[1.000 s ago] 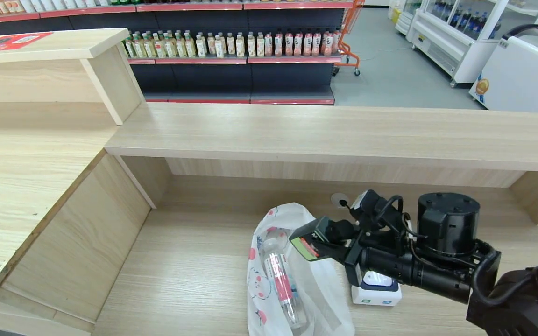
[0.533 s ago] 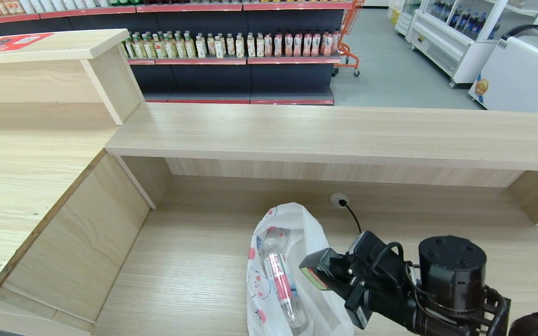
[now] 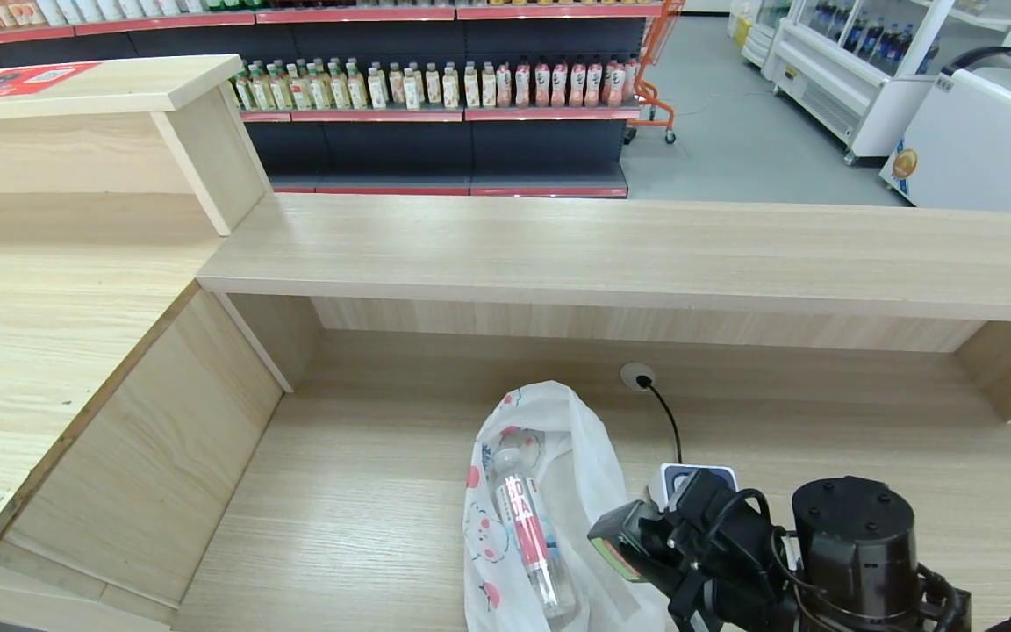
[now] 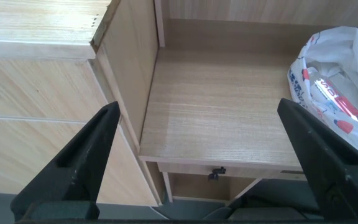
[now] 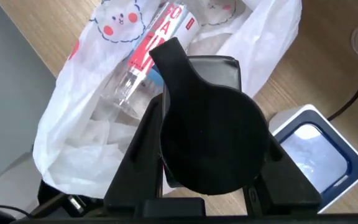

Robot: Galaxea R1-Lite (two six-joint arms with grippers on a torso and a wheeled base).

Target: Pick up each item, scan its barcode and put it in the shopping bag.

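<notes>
**Change noted.** Over the last second the right pincer (image 3: 637, 551) is coming down and drawing back toward the near edge of the surface (image 3: 365, 518). It is carrying the dark boxed item (image 3: 613, 542) from a higher station to a low one, just beside the right flank of the shopping bag (image 3: 576, 456). The scanner (image 3: 677, 478) is showing just beyond the pincer. Judgement: scanning is finished for this item and bagging is in hand. The item is not yet released.

**Pincer state.** The right pincer is gripping the item, with its jaws drawn in on it. The left pincer (image 4: 197, 109) is hanging spread wide with nothing between its jaws. It is stationed off the near edge of the surface, well apart from the bag.

**Position and heading of the item.**
- The item is jutting out of the right pincer toward the robot's left, with its green-and-red edge facing the bag.
- In the right wrist view the bag's open plastic is lying directly beneath it.
- Its long axis appears to run along the pincer's line of reach. The black fingers are covering much of it, so this is not being certified.

**Contents already bagged.** A bottle (image 3: 527, 535) is lying on its side inside the bag. Its long axis is running from the near edge toward the back wall, with the cap at the far end leaning slightly to the robot's left.
</notes>
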